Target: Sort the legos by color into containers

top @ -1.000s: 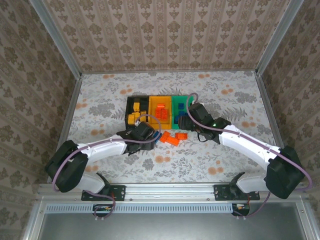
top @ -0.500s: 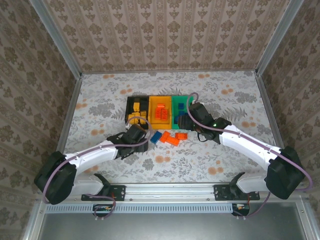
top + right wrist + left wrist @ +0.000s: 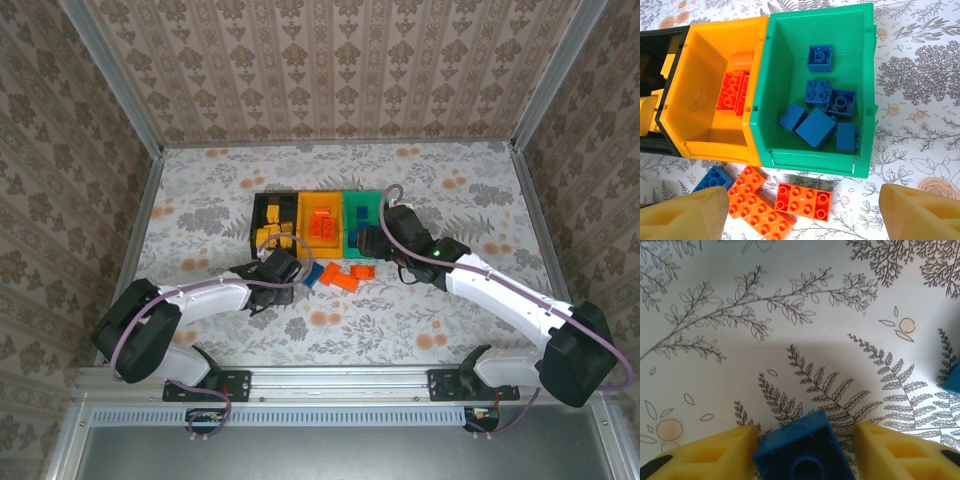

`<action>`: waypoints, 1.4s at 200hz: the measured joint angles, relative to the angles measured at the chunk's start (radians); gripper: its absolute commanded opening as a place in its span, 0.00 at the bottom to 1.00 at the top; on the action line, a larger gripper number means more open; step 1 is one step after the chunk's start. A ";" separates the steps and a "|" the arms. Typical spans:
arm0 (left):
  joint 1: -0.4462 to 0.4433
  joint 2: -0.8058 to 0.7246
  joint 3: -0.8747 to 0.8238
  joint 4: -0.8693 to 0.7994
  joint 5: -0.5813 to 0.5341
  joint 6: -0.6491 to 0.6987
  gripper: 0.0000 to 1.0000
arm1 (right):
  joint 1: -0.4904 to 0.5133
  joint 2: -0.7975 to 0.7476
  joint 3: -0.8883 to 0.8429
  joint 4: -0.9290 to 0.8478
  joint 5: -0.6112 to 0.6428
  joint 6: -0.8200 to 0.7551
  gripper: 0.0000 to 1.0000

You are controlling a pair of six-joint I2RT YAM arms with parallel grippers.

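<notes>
My left gripper [image 3: 288, 268] [image 3: 805, 434] is closing on a blue lego [image 3: 805, 450], hollow side up between the yellow fingers just above the table. Another blue lego [image 3: 954, 380] [image 3: 313, 275] lies to its right. My right gripper [image 3: 366, 240] [image 3: 801, 220] hangs open over the green container, with loose red-orange legos [image 3: 802, 201] [image 3: 752, 205] in front of the containers. The green container [image 3: 812, 162] holds several blue legos [image 3: 815, 127]. Red-orange legos [image 3: 732, 90] sit in the yellow-orange container [image 3: 705, 100]. Yellow legos [image 3: 268, 236] lie in the black container [image 3: 258, 215].
The three containers stand in a row at mid-table, black on the left and green [image 3: 362, 205] on the right. A loose blue lego [image 3: 715, 179] sits beside the red-orange ones. Patterned walls [image 3: 320, 70] close the table at the back and sides.
The left gripper pulled back to the left, came forward again and narrowed its jaws round the blue lego. The right gripper drifted slightly and stayed open.
</notes>
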 measured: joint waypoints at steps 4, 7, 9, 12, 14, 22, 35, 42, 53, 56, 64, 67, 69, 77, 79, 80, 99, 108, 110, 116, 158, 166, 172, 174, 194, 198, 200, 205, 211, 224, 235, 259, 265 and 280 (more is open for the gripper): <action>0.000 0.000 0.000 0.001 -0.003 -0.001 0.45 | 0.000 0.000 0.000 0.000 0.000 0.000 0.81; 0.000 0.000 0.000 0.001 -0.003 0.000 0.45 | 0.000 -0.001 0.000 0.000 0.000 0.000 0.81; 0.000 0.000 0.000 0.000 -0.004 -0.001 0.44 | 0.000 -0.001 0.000 0.000 0.000 0.000 0.81; 0.000 0.000 0.000 0.001 -0.004 -0.001 0.43 | 0.000 -0.002 0.000 0.000 0.000 0.000 0.81; 0.000 0.000 0.000 0.001 -0.005 0.000 0.43 | 0.000 -0.002 0.000 0.000 0.000 0.000 0.81; 0.000 0.000 0.000 0.002 -0.006 0.000 0.41 | 0.000 -0.002 0.000 0.000 0.000 0.000 0.81; 0.000 -0.001 0.001 0.004 -0.006 0.000 0.38 | 0.000 -0.003 -0.002 0.000 0.000 0.000 0.81; -0.001 -0.002 0.001 0.004 -0.006 0.000 0.37 | 0.000 -0.004 -0.004 0.000 0.000 0.000 0.81; -0.002 -0.001 0.005 0.001 -0.006 0.000 0.37 | 0.000 -0.008 -0.010 0.000 0.000 0.001 0.81; -0.003 -0.002 0.006 0.000 -0.002 0.000 0.37 | 0.000 -0.010 -0.012 0.000 0.001 0.001 0.81; -0.014 -0.002 0.013 -0.001 0.006 0.000 0.37 | 0.000 -0.016 -0.020 0.000 0.002 0.001 0.81; -0.021 -0.002 0.018 -0.004 0.007 0.000 0.37 | 0.000 -0.020 -0.024 0.000 0.003 0.001 0.81; -0.025 -0.002 0.021 -0.007 0.010 0.000 0.37 | 0.000 -0.021 -0.025 0.000 0.003 0.002 0.81; -0.048 -0.003 0.041 -0.016 0.015 0.001 0.37 | 0.000 -0.035 -0.037 -0.001 0.005 0.004 0.81; -0.053 -0.003 0.045 -0.019 0.016 0.002 0.36 | 0.000 -0.038 -0.039 -0.001 0.006 0.005 0.81; -0.056 -0.004 0.050 -0.020 0.016 0.002 0.36 | 0.000 -0.039 -0.040 -0.001 0.007 0.005 0.81; -0.103 -0.002 0.135 -0.043 0.025 0.016 0.35 | -0.001 -0.082 -0.070 -0.001 0.018 0.016 0.81; -0.119 0.003 0.186 -0.051 0.027 0.023 0.35 | -0.001 -0.103 -0.085 -0.001 0.026 0.023 0.81; -0.122 0.006 0.199 -0.050 0.028 0.024 0.35 | -0.001 -0.108 -0.088 -0.002 0.027 0.024 0.81; -0.132 0.018 0.242 -0.051 0.029 0.034 0.35 | -0.001 -0.124 -0.100 -0.003 0.031 0.027 0.81; -0.148 0.225 0.562 -0.045 0.058 0.106 0.35 | -0.013 -0.228 -0.183 -0.019 0.065 0.054 0.81; -0.148 0.281 0.631 -0.046 0.064 0.123 0.34 | -0.017 -0.244 -0.193 -0.028 0.070 0.058 0.82; -0.148 0.322 0.680 -0.050 0.067 0.134 0.34 | -0.019 -0.255 -0.199 -0.035 0.074 0.061 0.82; -0.148 0.337 0.698 -0.053 0.068 0.138 0.34 | -0.021 -0.259 -0.201 -0.037 0.076 0.061 0.82; -0.145 0.475 0.860 -0.070 0.078 0.174 0.35 | -0.026 -0.287 -0.212 -0.052 0.081 0.072 0.82; -0.145 0.501 0.890 -0.073 0.078 0.180 0.35 | -0.027 -0.293 -0.213 -0.056 0.082 0.072 0.82; -0.144 0.514 0.906 -0.077 0.079 0.182 0.35 | -0.027 -0.296 -0.214 -0.058 0.083 0.073 0.82; -0.143 0.544 0.941 -0.084 0.082 0.189 0.36 | -0.027 -0.303 -0.215 -0.063 0.083 0.075 0.82; -0.141 0.573 0.975 -0.092 0.084 0.195 0.37 | -0.028 -0.309 -0.216 -0.068 0.083 0.076 0.82; -0.132 0.630 1.038 -0.111 0.089 0.204 0.40 | -0.029 -0.320 -0.216 -0.073 0.084 0.076 0.82; -0.123 0.665 1.077 -0.130 0.092 0.212 0.47 | -0.030 -0.328 -0.217 -0.077 0.084 0.077 0.82; -0.108 0.696 1.118 -0.160 0.093 0.227 0.61 | -0.031 -0.332 -0.217 -0.077 0.084 0.079 0.83; -0.106 0.696 1.121 -0.165 0.094 0.226 0.62 | -0.032 -0.332 -0.217 -0.077 0.084 0.079 0.83; -0.106 0.690 1.121 -0.164 0.095 0.225 0.64 | -0.032 -0.332 -0.217 -0.077 0.084 0.079 0.83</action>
